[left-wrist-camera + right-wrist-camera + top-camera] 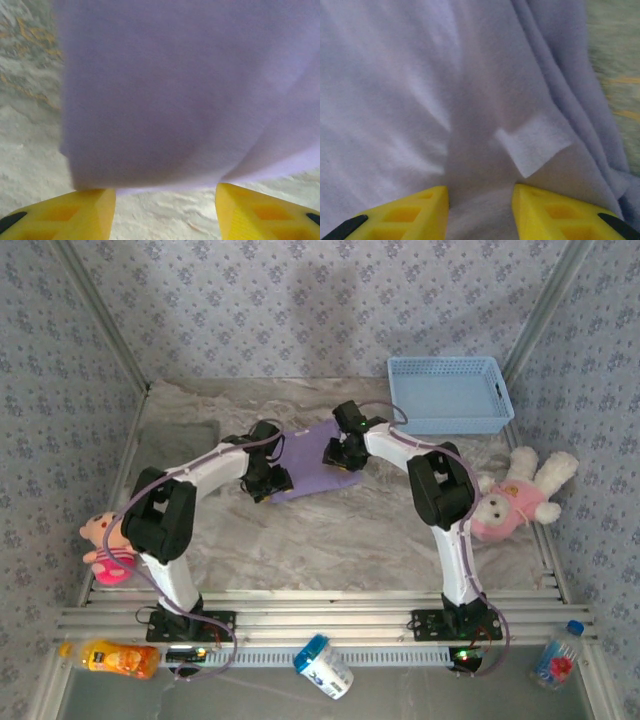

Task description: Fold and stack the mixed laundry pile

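The lavender T-shirt (312,462) lies folded into a flat rectangle at the middle of the table. My left gripper (270,481) sits at its near left edge. In the left wrist view that gripper (165,194) is open, its yellow fingers (85,212) wide apart over bare table, and the shirt's edge (185,110) lies just ahead of them. My right gripper (342,454) is down on the shirt's right part. In the right wrist view it (480,194) is open, with lavender cloth (420,90) under and between the fingers. The plain gray garment (178,435) lies flat at the back left.
A light blue lattice basket (448,394) stands at the back right. One pink-and-white plush toy (515,495) lies at the right edge and a smaller one (102,545) at the left edge. Bottles (118,657) lie on the near rail in front of the arm bases.
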Tool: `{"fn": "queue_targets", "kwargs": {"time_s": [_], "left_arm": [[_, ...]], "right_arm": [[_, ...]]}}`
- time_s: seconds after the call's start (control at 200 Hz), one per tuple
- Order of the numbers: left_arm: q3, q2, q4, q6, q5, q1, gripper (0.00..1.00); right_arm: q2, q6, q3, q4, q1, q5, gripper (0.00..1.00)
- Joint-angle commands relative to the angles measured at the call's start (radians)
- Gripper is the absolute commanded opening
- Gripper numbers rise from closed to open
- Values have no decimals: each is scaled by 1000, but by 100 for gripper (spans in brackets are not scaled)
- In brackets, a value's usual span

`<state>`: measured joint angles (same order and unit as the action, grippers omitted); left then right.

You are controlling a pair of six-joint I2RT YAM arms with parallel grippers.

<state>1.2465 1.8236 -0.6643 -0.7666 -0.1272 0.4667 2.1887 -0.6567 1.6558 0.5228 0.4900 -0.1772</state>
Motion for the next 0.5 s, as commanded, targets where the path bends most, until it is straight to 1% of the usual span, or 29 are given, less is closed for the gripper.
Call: {"fn": "queue_targets", "kwargs": {"time_s": [0.0,0.08,0.165,0.27,0.37,0.435,0.495], "left_arm": [[19,85,-8,63,53,-30,54],[58,139,-70,106,73,-34,53],[95,177,-101,139,89,-34,52],[143,217,-122,167,91,-36,52],[225,272,-152,190,96,-36,52],[294,313,-182,207,95,-35,52],[361,347,-208,220,85,-35,52]], "right_arm": [[-37,19,-79,83,-11,79,42],[-74,19,-154,52,-6,84,42],[-129,-10,-267,33,21,59,42],[-222,-67,-406,11,99,45,42],[-316,-143,-518,1,176,33,42],[-366,-183,-551,-26,220,-14,43],[-390,-182,-551,-70,248,-105,44]]}}
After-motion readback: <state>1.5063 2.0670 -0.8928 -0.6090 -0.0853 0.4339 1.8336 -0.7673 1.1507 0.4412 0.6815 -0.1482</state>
